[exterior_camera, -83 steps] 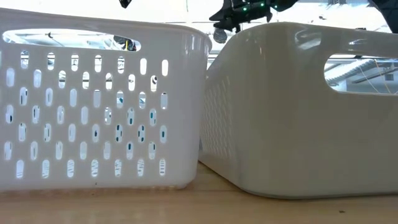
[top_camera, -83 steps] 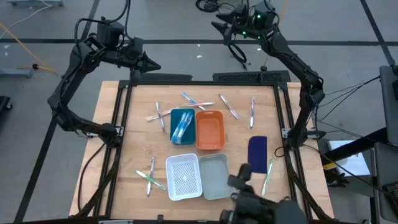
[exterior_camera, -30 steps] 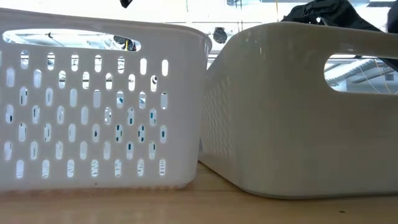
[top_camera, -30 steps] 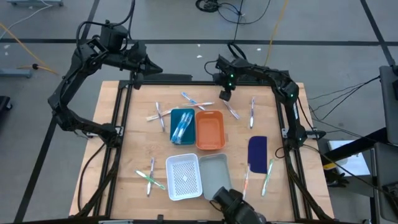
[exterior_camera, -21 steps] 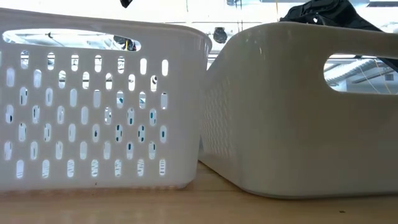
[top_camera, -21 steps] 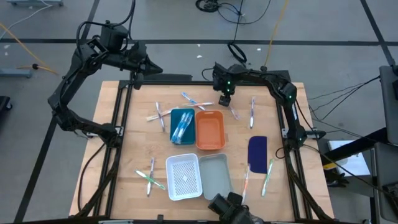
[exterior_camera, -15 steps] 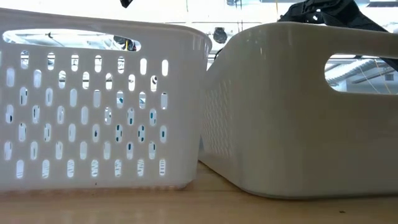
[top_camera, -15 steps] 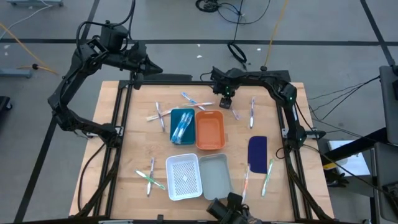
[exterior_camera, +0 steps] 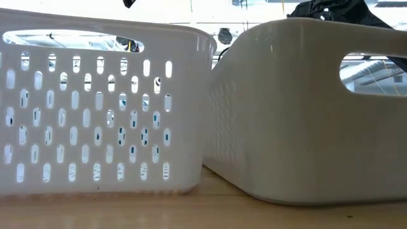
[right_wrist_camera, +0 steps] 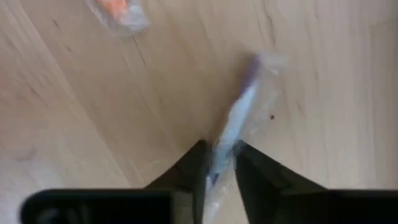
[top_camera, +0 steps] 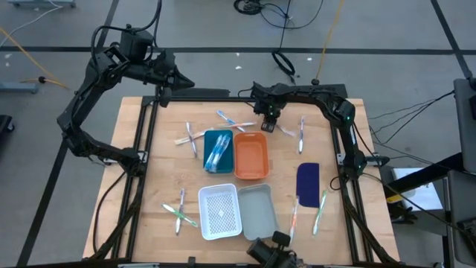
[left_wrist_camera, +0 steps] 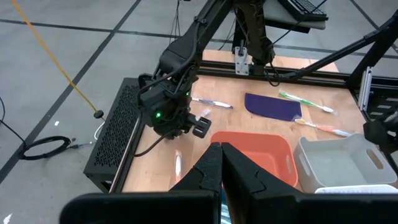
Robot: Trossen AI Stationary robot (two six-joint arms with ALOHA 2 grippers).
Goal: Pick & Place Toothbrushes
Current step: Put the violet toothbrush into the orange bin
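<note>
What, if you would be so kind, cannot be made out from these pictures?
- Low view: the white perforated basket and the grey bin fill the frame and hide the table behind them.
- Right wrist view: the toothbrush between the right gripper fingers is blurred; its colour is unclear.
- High view: the toothbrushes in the blue tray are too small to count.

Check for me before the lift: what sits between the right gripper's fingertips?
A toothbrush lies between the right gripper's fingertips on the table, shown in the right wrist view.
</note>
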